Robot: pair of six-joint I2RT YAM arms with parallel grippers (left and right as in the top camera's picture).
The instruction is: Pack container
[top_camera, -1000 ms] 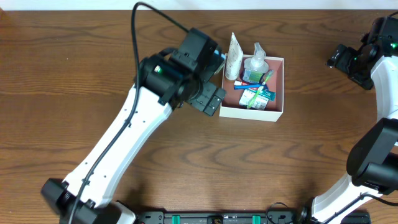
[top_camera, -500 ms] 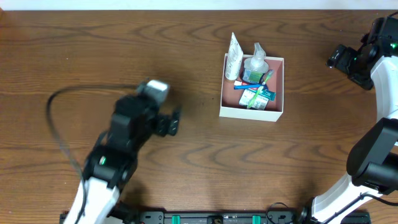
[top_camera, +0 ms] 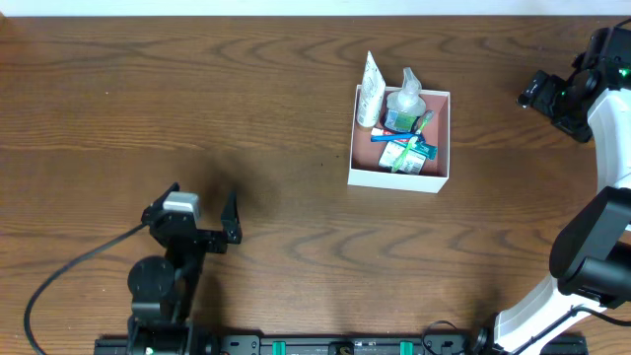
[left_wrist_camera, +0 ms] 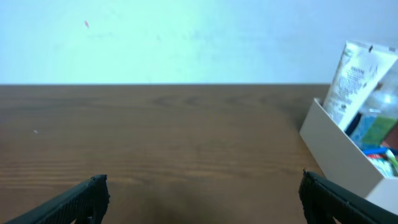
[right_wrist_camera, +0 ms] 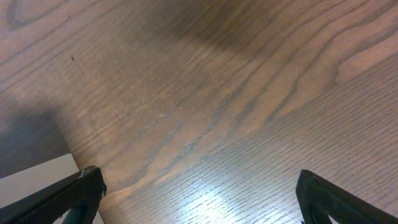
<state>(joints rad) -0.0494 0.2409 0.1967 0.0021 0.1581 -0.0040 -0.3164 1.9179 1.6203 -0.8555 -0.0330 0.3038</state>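
Container sits right of centre on the table and looks fully packed, tube leaning on its far-left rim; left gripper and right gripper are both wide and empty, so park them without brushing that tube.

A robotics lab bench, by the look: left arm and right arm mounted by a black rail edging a wood-grain surface, bare pale wall behind.
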